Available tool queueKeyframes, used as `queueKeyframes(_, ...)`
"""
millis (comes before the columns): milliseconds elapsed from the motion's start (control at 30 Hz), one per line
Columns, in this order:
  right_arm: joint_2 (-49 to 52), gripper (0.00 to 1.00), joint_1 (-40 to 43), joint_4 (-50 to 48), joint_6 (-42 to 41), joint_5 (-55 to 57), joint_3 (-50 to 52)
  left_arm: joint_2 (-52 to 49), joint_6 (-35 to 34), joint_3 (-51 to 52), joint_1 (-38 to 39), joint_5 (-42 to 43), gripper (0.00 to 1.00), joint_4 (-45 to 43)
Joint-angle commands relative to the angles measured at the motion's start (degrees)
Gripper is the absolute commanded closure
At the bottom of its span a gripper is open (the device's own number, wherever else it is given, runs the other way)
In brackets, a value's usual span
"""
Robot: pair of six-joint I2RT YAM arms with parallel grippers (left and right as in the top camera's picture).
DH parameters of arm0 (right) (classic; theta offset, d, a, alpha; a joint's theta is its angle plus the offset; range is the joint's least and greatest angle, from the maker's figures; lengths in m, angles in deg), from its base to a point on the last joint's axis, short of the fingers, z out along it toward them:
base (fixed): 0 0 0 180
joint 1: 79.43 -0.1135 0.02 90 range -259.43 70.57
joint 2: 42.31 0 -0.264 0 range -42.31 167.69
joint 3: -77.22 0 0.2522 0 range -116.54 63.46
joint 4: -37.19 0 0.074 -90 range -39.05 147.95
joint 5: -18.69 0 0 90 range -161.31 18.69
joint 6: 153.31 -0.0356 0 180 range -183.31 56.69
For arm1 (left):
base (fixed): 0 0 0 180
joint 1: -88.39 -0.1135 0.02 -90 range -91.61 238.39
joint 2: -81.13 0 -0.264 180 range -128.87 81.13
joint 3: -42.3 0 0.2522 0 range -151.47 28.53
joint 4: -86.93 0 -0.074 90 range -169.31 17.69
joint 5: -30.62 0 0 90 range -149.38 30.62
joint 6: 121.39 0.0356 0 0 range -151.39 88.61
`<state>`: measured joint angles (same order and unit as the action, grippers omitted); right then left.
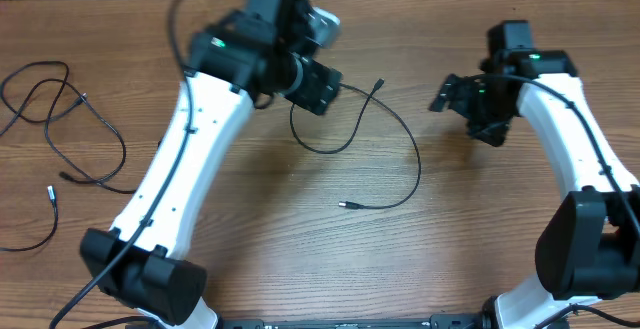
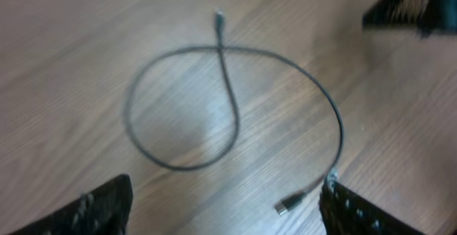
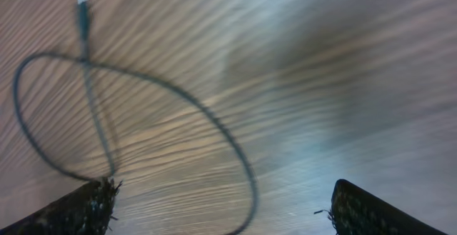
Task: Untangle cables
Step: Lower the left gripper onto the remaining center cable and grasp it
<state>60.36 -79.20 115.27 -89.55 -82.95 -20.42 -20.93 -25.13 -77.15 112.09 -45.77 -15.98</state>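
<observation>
Well, the table [image 1: 300, 259] is brown wood, and one thin black cord, the middle cable [image 1: 419, 164], lies on it between the two arms. It makes one round loop that crosses itself once. One plug [image 2: 218, 17] points to the far edge of the table. The other plug [image 2: 285, 206] lies at the near end of the cord, with bare wood all around it.

The left claw [image 1: 318, 81] is over the left side of that loop. In its own camera its two fingers [image 2: 93, 210] stand far apart, so it is open, and the cord lies flat on the wood below it.

The right claw [image 1: 462, 97] is off to the right, near the cord but not touching it. Its fingers [image 3: 371, 210] are spread wide too. There is a strip of bare wood between it and the curve of the cord.

The other cables [image 1: 72, 99] lie in a loose bunch by the left edge of the table, well apart from the middle one. Some of them run off the left side of the overhead view. One small end there has a white tip [image 1: 50, 191].
</observation>
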Motion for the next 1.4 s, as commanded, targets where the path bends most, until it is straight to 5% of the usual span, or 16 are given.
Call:
queueKeyframes(0, -0.09, 0.05, 2.19, 1.53, 1.18, 0.7, 0.37, 0.15, 0.98, 8.13, 2.95, 1.49, 0.18, -7.48)
queueKeyframes(333, -0.09, 0.05, 1.31, -0.17, 1.14, 0.68, 3.54, 0.13, -9.31, 27.43, 5.31, 1.18, 0.26, -32.37)
queueKeyframes(633, -0.04, 0.05, 0.42, -2.54, 1.14, 0.61, 6.75, -6.54, -12.24, 29.51, 6.69, -0.7, 0.3, -36.61)
queueKeyframes(800, -0.04, 0.05, 0.42, -2.54, 1.11, 0.46, 6.75, -10.86, -12.09, 25.57, 9.4, -4.85, 0.31, -34.93)
queueKeyframes(1167, -0.04, 0.05, 0.42, -2.51, 1.14, 0.46, 6.75, -22.49, -10.75, 0.35, 11.06, -9.31, 0.35, -12.39)
queueKeyframes(1367, -0.04, 0.05, 0.42, -2.86, 1.14, 0.46, 6.75, -24.44, -10.75, -3.17, 11.1, -11.63, 0.36, -6.4)
